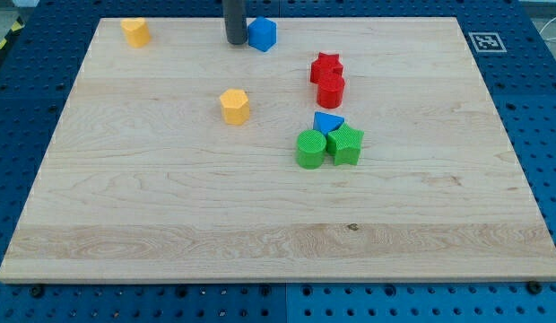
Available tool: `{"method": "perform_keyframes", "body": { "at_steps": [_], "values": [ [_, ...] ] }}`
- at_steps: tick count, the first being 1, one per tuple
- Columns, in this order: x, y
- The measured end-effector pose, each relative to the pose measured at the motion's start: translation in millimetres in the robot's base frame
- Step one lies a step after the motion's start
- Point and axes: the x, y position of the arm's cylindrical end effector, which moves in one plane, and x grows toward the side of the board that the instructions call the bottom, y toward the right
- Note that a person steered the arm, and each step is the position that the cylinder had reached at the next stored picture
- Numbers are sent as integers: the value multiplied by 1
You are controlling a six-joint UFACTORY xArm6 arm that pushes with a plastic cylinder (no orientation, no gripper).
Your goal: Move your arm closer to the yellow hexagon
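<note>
Tip (235, 41) at tabletop (125, 224) top, touching blue block (262, 34); tool has no jaws. Two yellow blocks: central (234, 106) looks hexagon; slide toward 6 o'clock, stop short

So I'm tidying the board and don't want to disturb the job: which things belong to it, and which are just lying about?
Part of the job:
yellow hexagon
my tip, at the view's top, beside the blue cube

Just lying about:
yellow block
blue cube
red star
red cylinder
blue triangle
green cylinder
green star
</note>
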Motion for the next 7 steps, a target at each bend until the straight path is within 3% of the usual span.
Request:
{"method": "perform_keyframes", "body": {
  "at_steps": [4, 5, 7],
  "values": [
    [5, 7],
    [35, -24],
    [141, -37]
  ]
}}
